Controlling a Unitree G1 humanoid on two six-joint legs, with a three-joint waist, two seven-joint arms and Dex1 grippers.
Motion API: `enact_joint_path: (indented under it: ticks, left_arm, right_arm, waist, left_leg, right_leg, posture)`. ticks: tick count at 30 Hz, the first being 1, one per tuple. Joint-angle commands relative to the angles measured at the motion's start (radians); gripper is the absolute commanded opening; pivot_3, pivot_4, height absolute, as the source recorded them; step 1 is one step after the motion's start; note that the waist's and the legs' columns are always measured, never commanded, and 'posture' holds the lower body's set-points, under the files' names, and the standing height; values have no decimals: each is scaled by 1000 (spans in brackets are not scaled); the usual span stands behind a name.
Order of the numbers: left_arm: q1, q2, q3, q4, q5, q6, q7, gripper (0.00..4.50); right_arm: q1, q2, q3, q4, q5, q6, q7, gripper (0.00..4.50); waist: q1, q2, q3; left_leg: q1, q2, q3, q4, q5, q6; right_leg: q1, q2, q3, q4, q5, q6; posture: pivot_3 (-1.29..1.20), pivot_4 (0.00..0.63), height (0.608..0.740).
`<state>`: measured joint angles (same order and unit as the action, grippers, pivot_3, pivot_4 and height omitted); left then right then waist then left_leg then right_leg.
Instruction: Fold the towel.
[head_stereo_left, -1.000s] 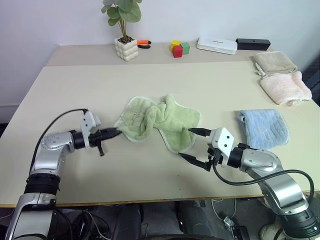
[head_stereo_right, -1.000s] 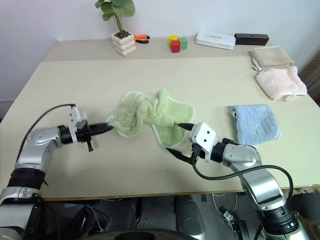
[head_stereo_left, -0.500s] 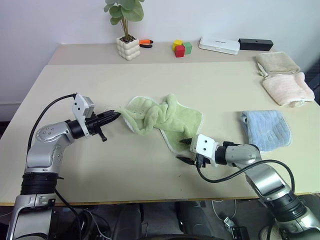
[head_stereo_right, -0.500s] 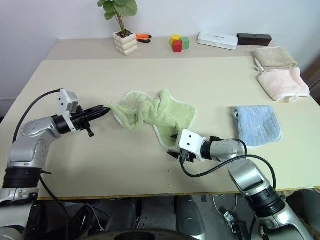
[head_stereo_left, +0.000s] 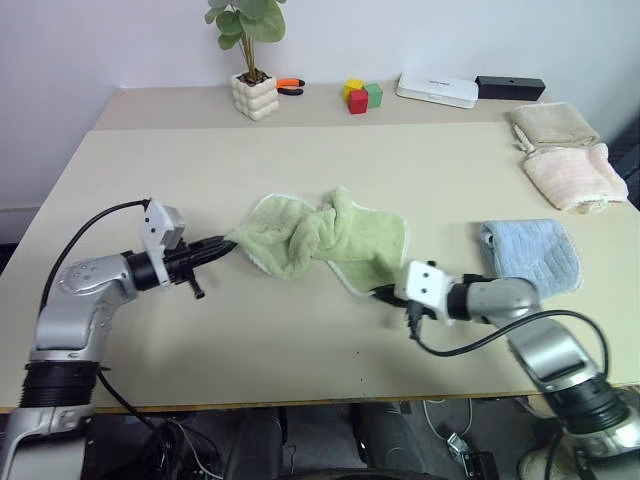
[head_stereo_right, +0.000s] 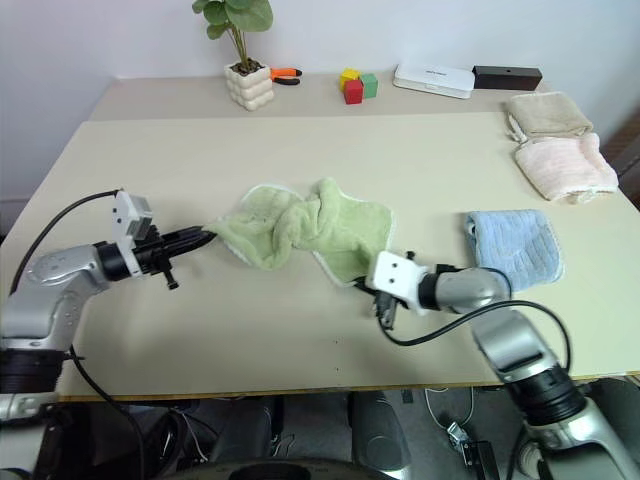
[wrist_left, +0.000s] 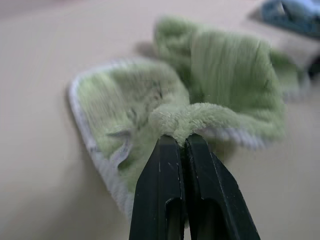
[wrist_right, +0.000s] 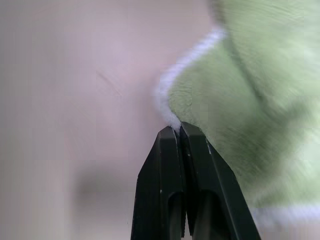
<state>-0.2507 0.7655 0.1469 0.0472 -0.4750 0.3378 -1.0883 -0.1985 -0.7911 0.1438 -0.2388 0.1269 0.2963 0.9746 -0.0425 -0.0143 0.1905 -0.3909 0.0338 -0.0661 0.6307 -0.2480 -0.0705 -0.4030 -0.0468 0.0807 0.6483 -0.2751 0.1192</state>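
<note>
The light green terry towel (head_stereo_left: 322, 240) lies twisted and bunched mid-table (head_stereo_left: 300, 160), its whitish stitched edge showing. The left gripper (head_stereo_left: 222, 244) and right gripper (head_stereo_left: 380, 291) each pinch 1 corner, fingers closed.

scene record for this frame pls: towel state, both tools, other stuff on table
towel: light green towel, crumpled mid-table, not folded
left tool: left tool shut on a bunched fold of the towel at its left end
right tool: right tool shut on the towel's whitish edge at its near right corner
other towels: blue towel, pink towel, beige towel, all on the right
far edge: potted plant, colored blocks
</note>
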Motion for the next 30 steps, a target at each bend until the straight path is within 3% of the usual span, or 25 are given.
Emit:
enact_joint_path:
  ticks: [1, 5, 7, 12, 13, 16, 20, 26, 30]
  left_arm:
    - [21, 70, 53, 19, -15, -5, -73, 0]
    - [-39, 41, 53, 79, 25, -79, -30, 0]
    - [-136, -31, 34, 171, 104, -219, 66, 0]
    - [-444, -164, -41, 544, 322, -509, 301, 0]
    - [-555, -176, -51, 669, 375, -558, 409, 0]
    - [-801, -172, -63, 943, 477, -694, 641, 0]
    - [-1024, -105, -48, 1131, 509, -783, 757, 0]
    - [-1040, -55, -47, 1180, 486, -900, 576, 0]
    - [-920, -45, -25, 1147, 428, -968, 343, 0]
  right_arm:
    - [37, -80, -122, -77, 118, 67, 82, 18]
    - [-8, -83, -176, -77, 160, 99, 63, 18]
    - [-128, -14, -171, 10, 116, 34, -24, 18]
    - [-474, 156, -118, 436, -88, -174, -309, 18]
    - [-576, 184, -103, 578, -146, -247, -403, 18]
    - [-813, 232, -105, 902, -240, -401, -625, 18]
    - [-1017, 228, -163, 1117, -229, -577, -772, 18]
    - [-1006, 234, -270, 1102, -75, -688, -649, 18]
    - [-801, 237, -248, 855, 51, -610, -388, 18]
  waist:
    - [0, 0, 0]
    - [0, 0, 1]
    - [-1, 0, 1]
    - [1, -2, 1]
    - [2, -2, 1]
    - [-2, -3, 2]
    - [-7, -3, 2]
    - [-21, -2, 2]
    - [-28, -2, 2]
  left_leg:
    - [0, 0, 0, 0, 0, 0]
    - [0, 0, 0, 0, 0, 0]
    - [0, 0, 0, 1, 0, 0]
    - [-1, -1, 0, 2, 2, -4]
    - [-2, -1, 0, 1, 2, -4]
    - [-8, -1, 0, 0, 2, -4]
    - [-26, -2, 2, -1, 7, -12]
    - [-28, -2, 6, -9, 7, -12]
    - [-27, -2, 6, -3, 7, -11]
  right_leg:
    - [0, 0, 0, 0, 0, 0]
    - [0, 0, 0, 0, -1, -3]
    - [0, 0, 0, 0, -1, -3]
    - [-1, 0, 0, 0, 4, 1]
    - [-2, 0, 0, 0, 4, 1]
    - [-9, 0, 0, 0, 4, 1]
    - [-30, -4, -1, 3, 5, 2]
    - [-33, -5, -3, 0, 4, 2]
    - [-30, -5, -4, 1, 4, 2]
  posture:
    - [0, 150, 740]
    - [0, 150, 740]
    - [0, 150, 740]
    - [0, 150, 740]
    - [0, 150, 740]
    - [0, 150, 740]
    - [0, 150, 740]
    - [0, 150, 740]
    - [0, 150, 740]
